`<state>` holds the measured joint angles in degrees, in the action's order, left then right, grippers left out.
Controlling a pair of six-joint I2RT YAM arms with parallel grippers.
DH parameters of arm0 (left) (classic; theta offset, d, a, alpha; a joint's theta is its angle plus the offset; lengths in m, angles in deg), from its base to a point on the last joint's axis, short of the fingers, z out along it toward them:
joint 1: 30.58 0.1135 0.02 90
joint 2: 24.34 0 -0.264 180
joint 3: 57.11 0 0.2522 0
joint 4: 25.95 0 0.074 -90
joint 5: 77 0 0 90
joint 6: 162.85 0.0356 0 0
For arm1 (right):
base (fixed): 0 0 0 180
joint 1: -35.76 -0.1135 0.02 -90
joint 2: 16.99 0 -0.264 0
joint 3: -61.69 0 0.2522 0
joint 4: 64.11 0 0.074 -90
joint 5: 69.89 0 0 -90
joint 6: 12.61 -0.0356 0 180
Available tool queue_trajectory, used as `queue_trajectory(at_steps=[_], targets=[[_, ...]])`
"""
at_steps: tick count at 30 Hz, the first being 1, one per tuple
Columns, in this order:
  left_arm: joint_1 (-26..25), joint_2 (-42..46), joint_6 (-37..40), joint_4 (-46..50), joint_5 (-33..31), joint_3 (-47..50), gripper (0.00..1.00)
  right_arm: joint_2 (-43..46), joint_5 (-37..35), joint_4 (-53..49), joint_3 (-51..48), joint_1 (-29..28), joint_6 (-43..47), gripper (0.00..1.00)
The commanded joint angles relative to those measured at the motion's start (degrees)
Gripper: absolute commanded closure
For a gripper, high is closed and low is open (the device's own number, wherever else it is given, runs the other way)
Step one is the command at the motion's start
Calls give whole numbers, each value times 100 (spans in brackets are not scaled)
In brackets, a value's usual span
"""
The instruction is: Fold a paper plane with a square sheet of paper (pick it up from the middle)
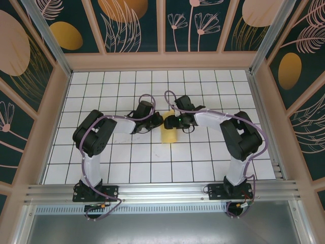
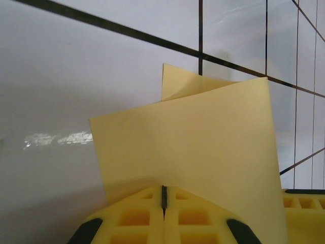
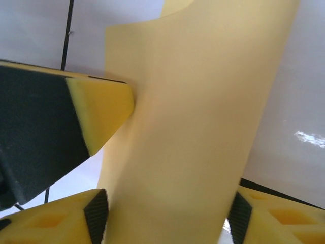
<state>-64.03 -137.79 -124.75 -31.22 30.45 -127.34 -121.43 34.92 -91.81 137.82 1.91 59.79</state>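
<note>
Yellow square sheet of paper (image 2: 203, 147) (curled) partly hidden beneath left fingers (image 2: 137, 218)

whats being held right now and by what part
The left gripper pinches the yellow sheet of paper by one edge; the right gripper stands open around it.

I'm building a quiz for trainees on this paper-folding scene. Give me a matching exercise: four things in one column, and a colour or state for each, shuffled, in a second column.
Column one:
1. left gripper
2. right gripper
3. paper
4. table

Column two:
A. white with a black grid
B. open, a finger on each side of the paper
C. yellow
D. shut on the paper

Pairs: 1-D, 2-B, 3-C, 4-A.
</note>
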Motion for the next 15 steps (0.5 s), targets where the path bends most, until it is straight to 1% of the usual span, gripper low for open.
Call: queue_trajectory(at_steps=[1,3,8,11,15], targets=[[-39,36,180,285,-84,-245,98,-158,-103,43,-64,12,92,42],[-32,148,216,361,-138,-340,96,-207,-163,145,-125,32,55,46],[-35,413,228,550,-344,-510,93,-209,-350,566,-392,56,-215,52],[-25,539,232,652,-503,-501,90,-184,-431,767,-506,58,-429,55],[9,788,264,781,-887,-374,84,-59,-463,1074,-725,91,-645,55]])
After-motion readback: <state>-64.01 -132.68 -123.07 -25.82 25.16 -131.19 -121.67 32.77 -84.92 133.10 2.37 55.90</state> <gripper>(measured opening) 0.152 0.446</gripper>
